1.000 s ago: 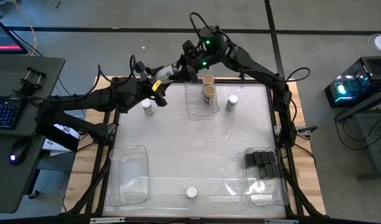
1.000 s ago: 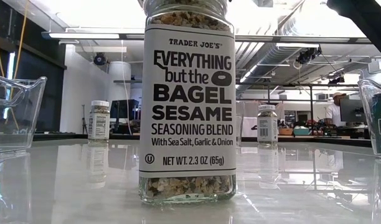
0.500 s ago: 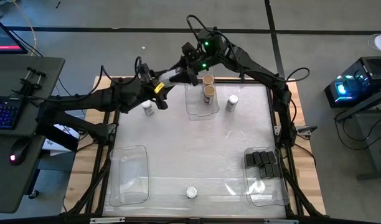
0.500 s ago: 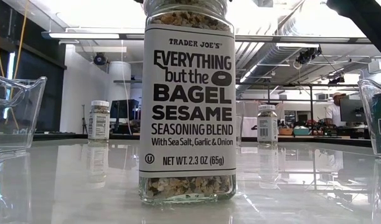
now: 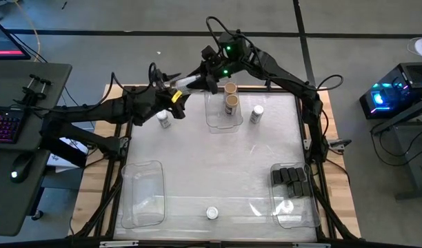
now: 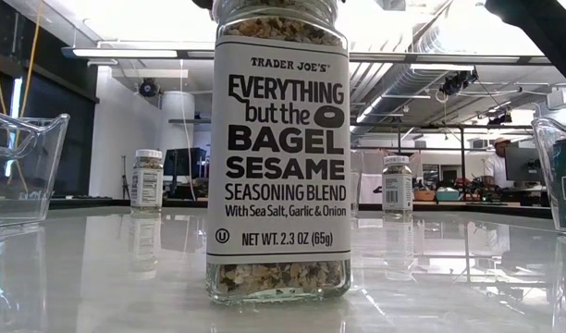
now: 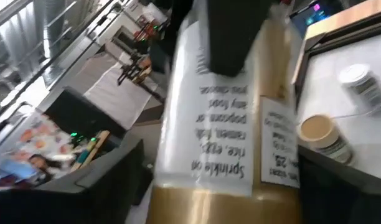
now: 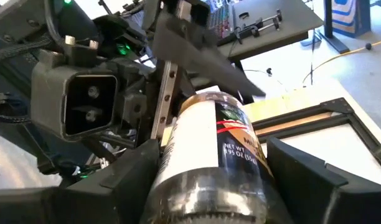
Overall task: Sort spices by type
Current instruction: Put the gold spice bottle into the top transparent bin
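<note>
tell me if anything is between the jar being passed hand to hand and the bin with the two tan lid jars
Nothing visible blocks it. The jar hangs between the left hand and right hand, just beyond the bin's open top. Inside, the two tan-lid jars fill the far end; the nearer part looks free.

A grey floor [image 5: 163,17] surrounds the work area, crossed by dark seam lines running toward the upper edge of the high view. At the far left stands a dark desk [image 5: 32,138] carrying a backlit keyboard [image 5: 5,125], a mouse [image 5: 16,174] and, in the upper left corner, part of a monitor [image 5: 5,43]. At the right edge sits a dark machine with glowing blue-green lights [image 5: 387,96]. The low view looks into a large open hall with a bright ceiling [image 6: 135,18], exposed silver ducts [image 6: 403,79], a white wall [image 6: 116,129] at left, and a person in a hat [image 6: 498,165] at a screen, far right.
</note>
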{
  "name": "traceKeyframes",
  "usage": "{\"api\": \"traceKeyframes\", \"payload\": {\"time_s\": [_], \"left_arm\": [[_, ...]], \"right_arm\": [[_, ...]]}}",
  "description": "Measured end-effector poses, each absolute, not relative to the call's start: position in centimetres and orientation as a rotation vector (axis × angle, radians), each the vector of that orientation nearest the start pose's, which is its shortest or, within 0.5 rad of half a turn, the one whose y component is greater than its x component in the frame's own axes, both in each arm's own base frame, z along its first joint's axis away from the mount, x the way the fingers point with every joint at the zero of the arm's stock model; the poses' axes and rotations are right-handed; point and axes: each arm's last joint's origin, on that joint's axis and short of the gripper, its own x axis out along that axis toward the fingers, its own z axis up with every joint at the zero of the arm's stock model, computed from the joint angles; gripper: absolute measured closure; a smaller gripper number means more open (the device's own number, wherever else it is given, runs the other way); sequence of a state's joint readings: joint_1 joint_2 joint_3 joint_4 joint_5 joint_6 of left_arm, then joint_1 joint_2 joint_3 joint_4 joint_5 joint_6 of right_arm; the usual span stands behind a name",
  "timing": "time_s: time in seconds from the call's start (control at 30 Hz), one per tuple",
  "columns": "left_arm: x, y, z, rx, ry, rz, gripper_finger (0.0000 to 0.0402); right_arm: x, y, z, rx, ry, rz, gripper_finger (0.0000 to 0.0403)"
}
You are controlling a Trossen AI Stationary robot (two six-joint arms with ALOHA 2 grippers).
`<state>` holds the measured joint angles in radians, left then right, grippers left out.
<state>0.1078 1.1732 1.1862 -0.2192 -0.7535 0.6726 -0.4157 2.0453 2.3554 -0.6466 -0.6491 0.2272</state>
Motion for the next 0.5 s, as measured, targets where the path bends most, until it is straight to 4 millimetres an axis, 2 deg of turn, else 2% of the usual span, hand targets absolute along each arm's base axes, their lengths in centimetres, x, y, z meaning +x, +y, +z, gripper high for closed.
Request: {"api": "traceKeyframes", "payload": {"time_s": [0.13,0.33,0.5], "left_arm": [[24.4,4.8,39.1,0.725,0.530,0.825,0.0029],[23.2,4.9,39.3,0.729,0.589,0.903,0.0023],[21.8,4.8,39.8,0.650,0.546,0.920,0.0022]], "right_arm": [[40.9,-16.8,44.0,0.400,0.317,0.189,0.0133],[39.2,-18.6,44.7,0.410,0.299,0.154,0.0148],[38.2,-19.8,45.2,0.407,0.284,0.121,0.0148]]}}
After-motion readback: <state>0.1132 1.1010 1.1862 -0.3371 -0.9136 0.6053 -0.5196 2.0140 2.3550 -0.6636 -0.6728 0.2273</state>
